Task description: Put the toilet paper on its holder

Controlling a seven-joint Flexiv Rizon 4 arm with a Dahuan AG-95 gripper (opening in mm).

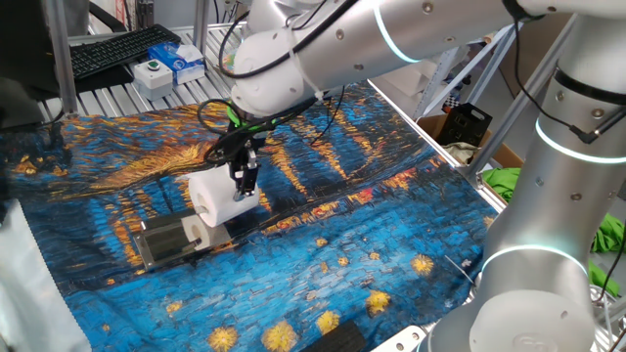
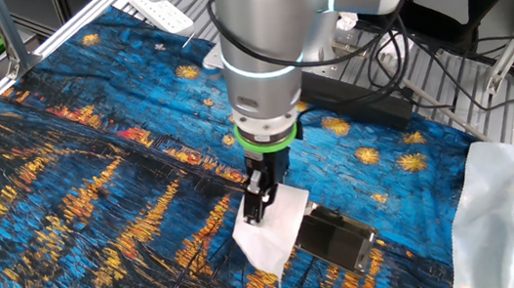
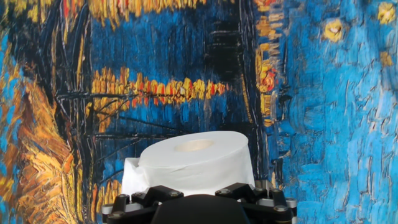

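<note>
the gripper is clamped on the toilet paper, jaws wide around its sides. the roll hangs low over the painted cloth, just beside the holder, w/ its core facing the bar. step in hand, i judge: lining up. next it needs to slide the core onto the bar, keeping it level.
</note>
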